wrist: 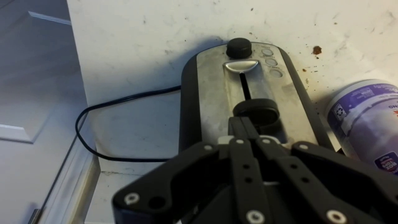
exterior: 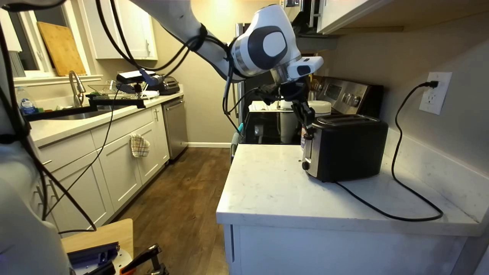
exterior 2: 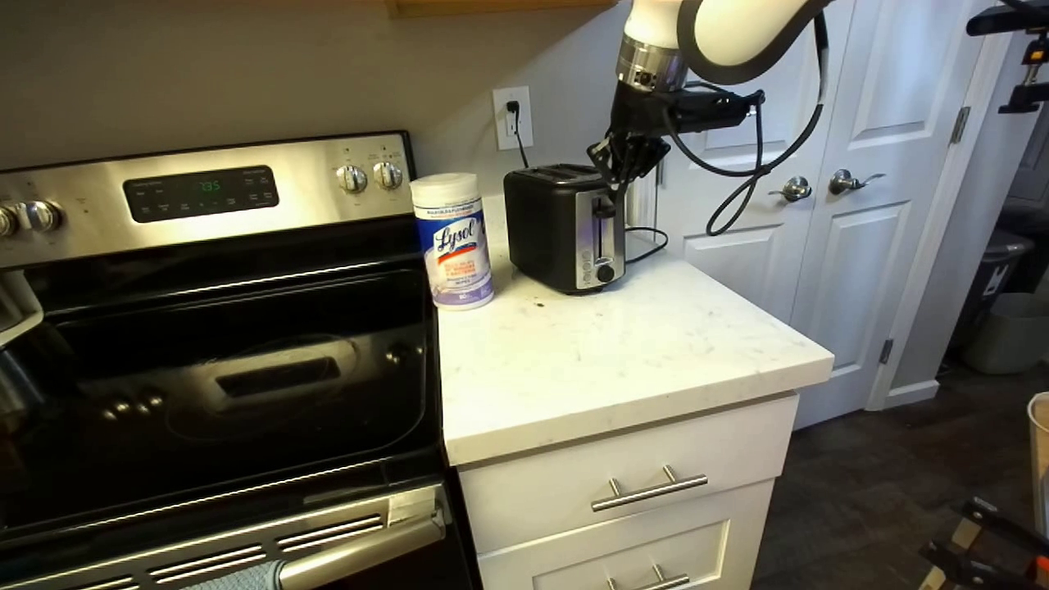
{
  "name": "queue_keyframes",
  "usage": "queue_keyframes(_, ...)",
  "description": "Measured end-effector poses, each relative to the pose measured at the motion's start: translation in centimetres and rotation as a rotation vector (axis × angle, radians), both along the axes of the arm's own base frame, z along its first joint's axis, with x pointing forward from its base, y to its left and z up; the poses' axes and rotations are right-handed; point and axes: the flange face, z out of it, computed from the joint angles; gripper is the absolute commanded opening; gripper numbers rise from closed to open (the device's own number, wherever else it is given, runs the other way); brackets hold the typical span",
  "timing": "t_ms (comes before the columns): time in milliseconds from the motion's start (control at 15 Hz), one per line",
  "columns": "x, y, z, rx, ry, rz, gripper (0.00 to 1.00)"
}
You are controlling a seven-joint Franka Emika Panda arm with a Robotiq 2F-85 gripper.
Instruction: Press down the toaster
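toaster [exterior 2: 545,229] stands upright on the white counter [exterior 2: 615,352], lever [wrist: 257,107] high in its slot [wrist: 245,87]. clenched on nothing, the hand [wrist: 243,123] has its fingertips [wrist: 234,127] over or against the lever; contact is unclear. off-centre pressure could make them slip off, and sideways drag could skid the toaster into the wipes canister [exterior 2: 456,246].

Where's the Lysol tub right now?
In an exterior view, the Lysol tub stands on the white counter, between the stove on the left and the black toaster on the right.
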Motion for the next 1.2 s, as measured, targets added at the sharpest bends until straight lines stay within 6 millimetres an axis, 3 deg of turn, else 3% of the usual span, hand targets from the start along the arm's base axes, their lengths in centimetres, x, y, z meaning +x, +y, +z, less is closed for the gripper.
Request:
queue_keyframes(800,1.1,0.6,-3.2,0.007,0.029,0.009,0.0)
queue_keyframes(1200,1.5,0.6,-5.7,0.011,0.058,0.007,0.0)
